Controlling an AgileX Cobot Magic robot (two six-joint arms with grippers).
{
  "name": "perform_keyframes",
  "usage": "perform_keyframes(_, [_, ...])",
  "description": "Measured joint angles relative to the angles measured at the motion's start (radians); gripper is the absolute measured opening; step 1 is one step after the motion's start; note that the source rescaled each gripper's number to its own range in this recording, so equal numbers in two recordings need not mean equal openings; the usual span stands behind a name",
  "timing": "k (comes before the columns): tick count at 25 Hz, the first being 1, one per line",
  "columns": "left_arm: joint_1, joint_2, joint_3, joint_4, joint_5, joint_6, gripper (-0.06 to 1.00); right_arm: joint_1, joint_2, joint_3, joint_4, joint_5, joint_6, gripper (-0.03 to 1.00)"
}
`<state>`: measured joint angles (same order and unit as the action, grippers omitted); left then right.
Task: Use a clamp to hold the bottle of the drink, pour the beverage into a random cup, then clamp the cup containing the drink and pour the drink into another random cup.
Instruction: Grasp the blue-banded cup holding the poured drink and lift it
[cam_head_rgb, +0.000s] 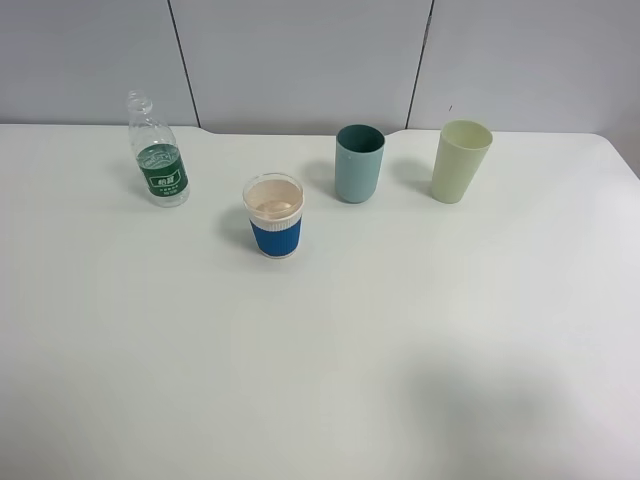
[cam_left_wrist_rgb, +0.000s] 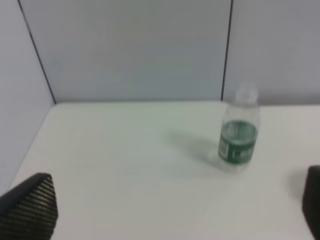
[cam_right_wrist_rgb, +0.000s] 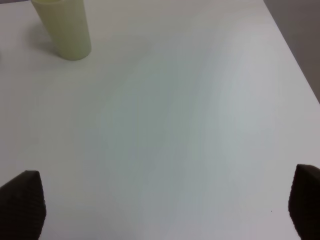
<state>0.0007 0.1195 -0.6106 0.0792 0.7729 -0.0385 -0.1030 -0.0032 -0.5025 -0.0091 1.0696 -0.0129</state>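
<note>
At the far left of the table (cam_head_rgb: 320, 380), the bottle (cam_head_rgb: 158, 160) stands upright with its long axis vertical, well apart from the blue-sleeved cup (cam_head_rgb: 273, 215), the teal cup (cam_head_rgb: 359, 163) and the pale green cup (cam_head_rgb: 460, 160) that sit to its right. My left gripper (cam_left_wrist_rgb: 170, 210) has its fingers spread wide and holds nothing. In its wrist view the bottle (cam_left_wrist_rgb: 239, 135) lies ahead of the fingers and off-centre, closer to one finger's line than the other. My right gripper (cam_right_wrist_rgb: 162, 205) is likewise spread and empty, with only the pale green cup (cam_right_wrist_rgb: 62, 27) ahead of it. I judge the left arm the nearer one, and I'd centre it on the bottle before closing from the side.
</note>
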Motion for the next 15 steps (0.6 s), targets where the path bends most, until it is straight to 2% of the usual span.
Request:
perform_keyframes(7, [0.000, -0.125, 0.077, -0.001, 0.128, 0.000, 0.99, 0.000, 0.000, 0.000, 0.000, 0.000, 0.000, 0.93])
perform_keyframes(15, [0.000, -0.125, 0.086, -0.003, 0.152, -0.001, 1.00, 0.000, 0.000, 0.000, 0.000, 0.000, 0.000, 0.93])
